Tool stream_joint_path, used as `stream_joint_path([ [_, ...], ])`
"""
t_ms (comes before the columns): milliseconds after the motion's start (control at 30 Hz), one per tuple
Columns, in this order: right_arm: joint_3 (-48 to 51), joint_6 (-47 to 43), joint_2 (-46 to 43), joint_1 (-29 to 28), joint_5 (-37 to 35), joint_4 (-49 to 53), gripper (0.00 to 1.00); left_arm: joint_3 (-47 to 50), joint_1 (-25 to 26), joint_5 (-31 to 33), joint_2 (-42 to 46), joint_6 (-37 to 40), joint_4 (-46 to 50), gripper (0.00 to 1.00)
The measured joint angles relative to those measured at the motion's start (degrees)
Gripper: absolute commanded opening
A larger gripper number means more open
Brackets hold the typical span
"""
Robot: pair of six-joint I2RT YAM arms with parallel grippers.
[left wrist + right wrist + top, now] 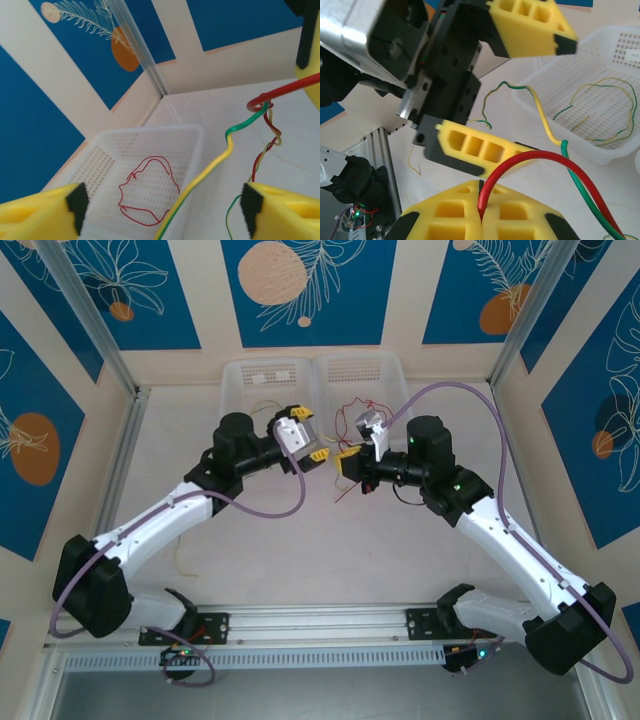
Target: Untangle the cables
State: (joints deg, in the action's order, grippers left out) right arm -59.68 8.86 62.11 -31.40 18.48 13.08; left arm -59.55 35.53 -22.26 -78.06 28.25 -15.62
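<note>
The left arm (150, 530) rises from its base at the near-left corner and slants up to mid-table, forearm bent toward the right. The right arm (510, 535) mirrors it from the near-right corner. The two wrists face each other just in front of two white baskets at the far edge, close together but apart. The right gripper (481, 197) is pinched tight on the red cable (520, 160), which arches up out of the closed fingers and bends away toward the left gripper (165, 205). That gripper stands wide, with the yellow-green cable (210, 167) running through the gap between its fingers (45, 212); no pad is seen pressing it. In the left wrist view the red cable ends in a hook, the yellow-green cable loops through that hook, and a twisted red and yellow strand (270, 135) hangs below it over the table (300, 560). A red loop (150, 190) lies in the right basket (360, 368), and a yellow-green loop (600, 110) lies in the left basket (262, 375). A short yellow strand (180, 560) rests on the table beside the left arm.
</note>
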Motion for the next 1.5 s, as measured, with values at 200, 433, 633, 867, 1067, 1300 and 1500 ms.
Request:
stream_joint_path([
  [200, 0.0, -0.2, 0.0, -0.3, -0.8, 0.2, 0.00, -1.0, 0.4, -0.4, -3.4, 1.6, -0.3, 0.24],
  [433, 0.0, 3.7, -0.1, 2.4, -7.1, 0.1, 0.00, -0.5, 0.7, -0.6, -3.1, 1.9, -1.1, 0.00],
  [633, -1.9, 13.9, 0.7, 13.4, -9.4, 0.1, 0.00, 3.8, 0.9, 1.3, -0.1, 1.2, -1.2, 0.00],
  [867, -1.3, 24.0, 0.7, 23.1, -9.5, 1.2, 0.00, 7.3, 1.0, 8.5, 1.7, 0.3, -4.0, 0.00],
  [1067, -0.9, 27.6, 0.7, 27.5, -10.2, 4.9, 0.00, 10.9, 0.9, 10.3, 3.5, 0.1, -6.7, 0.00],
  [1300, 0.8, 30.6, -0.7, 33.8, -10.5, 7.8, 0.00, 13.6, -0.8, 10.1, 7.5, -1.4, -9.0, 0.00],
  [1500, 1.4, 31.9, -0.9, 38.3, -10.6, 9.8, 0.00, 15.0, -1.9, 9.9, 9.4, -2.4, -9.1, 0.00],
])
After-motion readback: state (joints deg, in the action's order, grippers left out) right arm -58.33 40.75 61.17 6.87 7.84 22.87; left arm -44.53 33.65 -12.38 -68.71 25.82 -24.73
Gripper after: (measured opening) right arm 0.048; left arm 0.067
